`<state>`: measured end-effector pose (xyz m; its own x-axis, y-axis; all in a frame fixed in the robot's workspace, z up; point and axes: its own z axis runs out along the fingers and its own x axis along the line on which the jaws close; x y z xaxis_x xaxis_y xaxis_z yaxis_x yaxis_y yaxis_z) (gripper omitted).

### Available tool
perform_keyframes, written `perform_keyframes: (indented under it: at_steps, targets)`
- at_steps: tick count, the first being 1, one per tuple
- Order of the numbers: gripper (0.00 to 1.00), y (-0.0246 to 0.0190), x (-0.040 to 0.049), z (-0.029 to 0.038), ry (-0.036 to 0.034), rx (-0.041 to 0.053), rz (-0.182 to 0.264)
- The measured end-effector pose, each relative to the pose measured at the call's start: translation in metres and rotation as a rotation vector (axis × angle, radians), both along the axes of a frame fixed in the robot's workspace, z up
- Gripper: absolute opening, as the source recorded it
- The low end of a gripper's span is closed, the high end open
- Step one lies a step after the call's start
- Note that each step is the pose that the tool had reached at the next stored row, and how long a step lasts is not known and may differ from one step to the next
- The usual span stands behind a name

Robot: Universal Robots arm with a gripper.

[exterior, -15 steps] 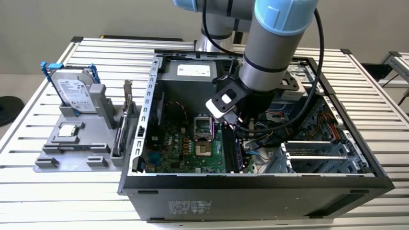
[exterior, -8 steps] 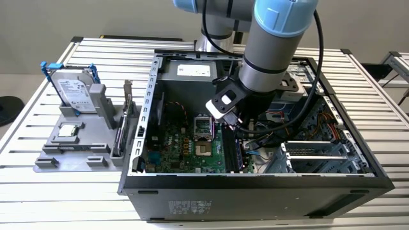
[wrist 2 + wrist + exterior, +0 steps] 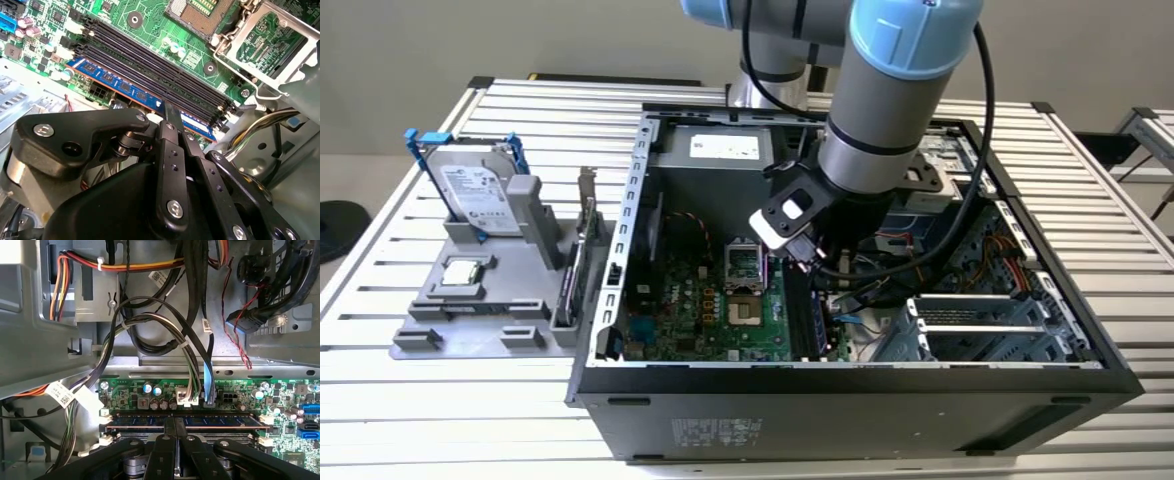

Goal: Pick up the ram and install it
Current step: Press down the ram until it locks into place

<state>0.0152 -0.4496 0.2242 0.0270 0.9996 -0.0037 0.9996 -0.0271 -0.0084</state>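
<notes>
The ram (image 3: 131,89) is a blue-green stick with black chips, lying along the outermost of the long black slots (image 3: 150,60) on the green motherboard (image 3: 700,310). In the first wrist view the ram (image 3: 220,421) shows edge-on between white slot latches. My gripper (image 3: 171,114) is down inside the open computer case (image 3: 854,375), its black fingers closed together on the stick's middle. In the first wrist view the gripper (image 3: 176,424) stands straight over the ram. The exterior view shows the gripper (image 3: 825,282) low beside the slots.
Bundled cables (image 3: 150,335) hang close above the slots. The open CPU socket (image 3: 200,12) lies beside them. A metal drive cage (image 3: 981,320) fills the case's right. Outside, on the exterior view's left, a grey stand (image 3: 480,300) holds a hard drive (image 3: 478,195) and a bracketed card (image 3: 583,250).
</notes>
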Motion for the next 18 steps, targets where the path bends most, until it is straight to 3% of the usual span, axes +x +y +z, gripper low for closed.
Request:
perform_keyframes:
  at_steps: [18]
  targets:
    - [0.0,-0.0001,0.0,-0.0042,0.0001,0.0003,0.0]
